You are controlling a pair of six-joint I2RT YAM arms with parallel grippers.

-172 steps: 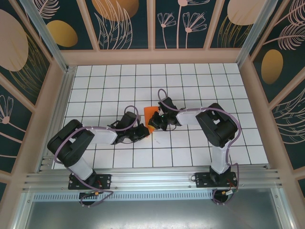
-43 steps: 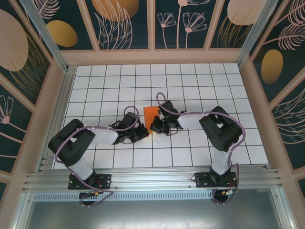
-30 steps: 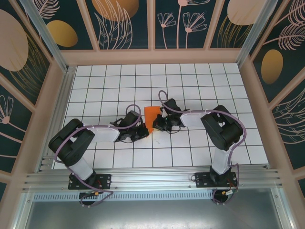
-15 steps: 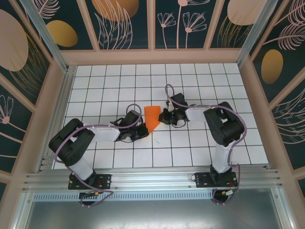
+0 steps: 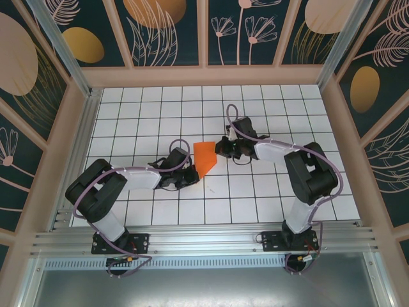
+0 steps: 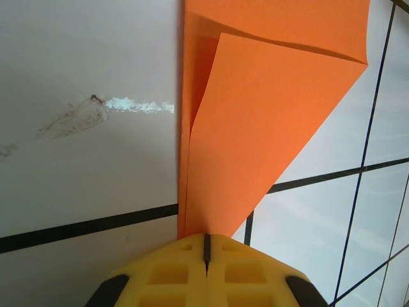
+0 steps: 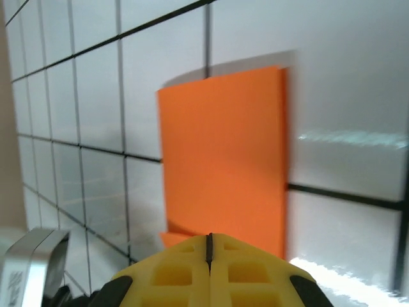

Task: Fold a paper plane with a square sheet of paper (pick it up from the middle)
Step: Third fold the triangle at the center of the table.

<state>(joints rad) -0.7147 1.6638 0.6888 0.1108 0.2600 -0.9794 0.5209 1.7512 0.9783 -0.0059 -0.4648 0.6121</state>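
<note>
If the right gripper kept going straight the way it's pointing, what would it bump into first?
The orange paper. The shut right gripper has its tips a little short of the paper, and isn't pinching it, so there is a small gap to cross. Past the paper lies the white tiled table.

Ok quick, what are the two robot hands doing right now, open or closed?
Left gripper: shut on the orange paper, at its tip.
Right gripper: shut on nothing.
</note>
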